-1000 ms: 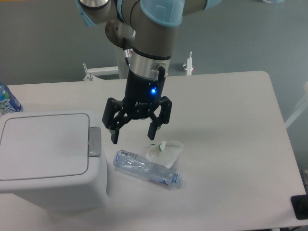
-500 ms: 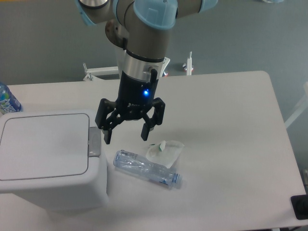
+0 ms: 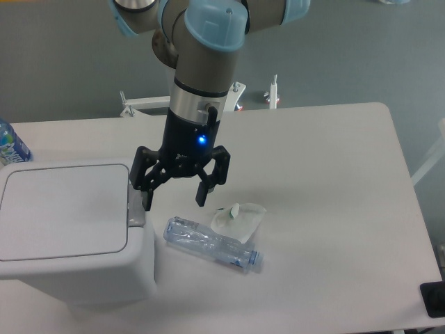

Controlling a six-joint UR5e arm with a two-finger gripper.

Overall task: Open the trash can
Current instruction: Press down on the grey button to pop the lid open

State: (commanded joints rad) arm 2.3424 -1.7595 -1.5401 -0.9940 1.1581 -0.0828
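Camera view is showing the hand point(image 3: 174, 197) hanging released, fingers spread. The trash can point(image 3: 66, 233) is sitting to its camera-left, grey push-button tab point(image 3: 137, 207) just beside the nearer fingertip.

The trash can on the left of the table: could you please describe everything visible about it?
The trash can is a large boxy white bin, apparently plastic, with rounded corners. Its flat rectangular lid is shut. A grey push-button tab sits on the right rim. It stands upright at the table's front left. The open gripper hangs beside the tab; contact cannot be told.
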